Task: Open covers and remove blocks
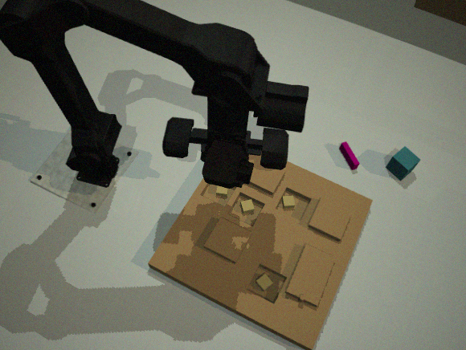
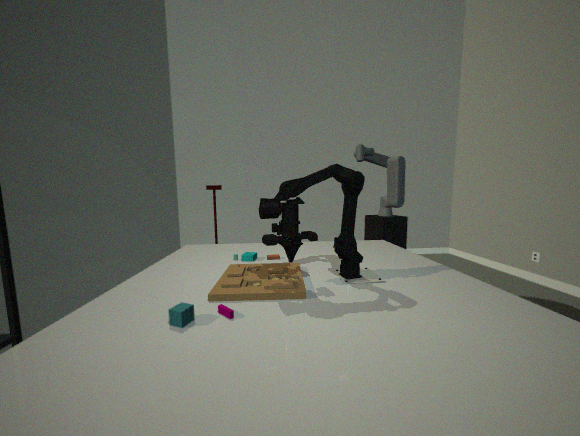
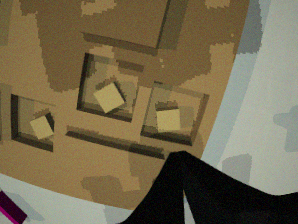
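Observation:
The wooden puzzle board (image 1: 289,317) (image 2: 255,296) (image 3: 30,165) lies on the table. One pale yellow block (image 1: 222,191) (image 3: 168,120) sits in the well closest to the arm's base. A second block (image 1: 247,205) (image 3: 109,97) is in the well beside it, a third block (image 1: 288,201) (image 3: 42,126) further along, and another block (image 1: 264,282) in a well at the lower side. Flat covers (image 1: 330,218) (image 1: 311,274) (image 1: 227,240) (image 3: 125,20) lie beside these uncovered wells; another cover (image 1: 267,181) is partly behind the hand. My gripper (image 2: 291,260) (image 3: 177,158) is shut and empty above the board; the top view hides its fingertips.
A magenta bar (image 1: 349,156) (image 2: 225,311) (image 3: 12,207) and a teal cube (image 1: 402,163) (image 2: 181,315) stand off one side of the board. A turquoise block (image 2: 249,256), a small turquoise piece (image 2: 235,257) and an orange block (image 2: 273,257) lie beyond its opposite side.

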`<state>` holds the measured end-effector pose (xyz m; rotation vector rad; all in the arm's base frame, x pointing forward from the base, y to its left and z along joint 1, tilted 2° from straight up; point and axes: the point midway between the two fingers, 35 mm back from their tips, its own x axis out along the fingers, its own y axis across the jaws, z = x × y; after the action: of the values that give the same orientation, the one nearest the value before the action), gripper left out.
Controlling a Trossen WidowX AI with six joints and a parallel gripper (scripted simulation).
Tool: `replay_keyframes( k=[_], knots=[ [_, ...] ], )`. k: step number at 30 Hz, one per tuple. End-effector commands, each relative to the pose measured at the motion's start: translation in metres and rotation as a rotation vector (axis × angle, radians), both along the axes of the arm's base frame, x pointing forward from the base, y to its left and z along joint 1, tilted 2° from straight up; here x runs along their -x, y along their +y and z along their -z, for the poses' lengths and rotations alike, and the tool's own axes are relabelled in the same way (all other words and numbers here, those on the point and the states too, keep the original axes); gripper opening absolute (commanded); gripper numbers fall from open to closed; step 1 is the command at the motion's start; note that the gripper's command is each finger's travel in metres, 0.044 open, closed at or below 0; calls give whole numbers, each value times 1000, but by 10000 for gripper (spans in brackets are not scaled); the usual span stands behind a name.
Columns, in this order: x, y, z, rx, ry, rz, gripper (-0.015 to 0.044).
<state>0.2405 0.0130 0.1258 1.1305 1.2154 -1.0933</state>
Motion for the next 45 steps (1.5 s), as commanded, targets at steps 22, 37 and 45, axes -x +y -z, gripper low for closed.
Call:
replay_keyframes(
  k=[22,37,45],
  knots=[
    [-1,-1,53,3,-2,23,0],
    [-1,-1,62,3,-2,23,0],
    [4,-6,65,3,-2,23,0]
  ],
)
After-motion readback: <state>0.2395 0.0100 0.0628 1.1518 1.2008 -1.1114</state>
